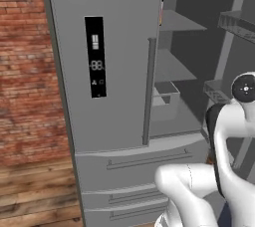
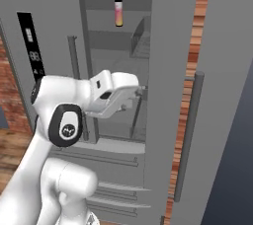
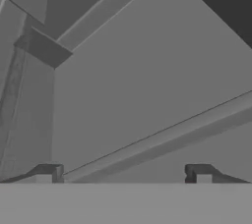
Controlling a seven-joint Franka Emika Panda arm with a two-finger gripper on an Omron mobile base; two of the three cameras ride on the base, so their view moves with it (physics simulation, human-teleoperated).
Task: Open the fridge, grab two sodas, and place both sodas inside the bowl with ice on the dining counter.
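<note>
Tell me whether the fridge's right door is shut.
No: in the right base view the fridge's right door stands swung open, baring the shelves and a pink-orange soda bottle on an upper shelf.

A red brick wall (image 1: 25, 66) with pale mortar lines fills the left side of the left base view, its courses running level. Below it lies a wooden plank floor (image 1: 35, 191) in warm brown, the boards running across the view with darker seams between them. In the right base view a narrow strip of the same brick (image 2: 190, 71) shows upright on the right, and a patch of the wood floor (image 2: 12, 155) shows low at the left edge. The light is even and soft, without hard shadows.
</note>
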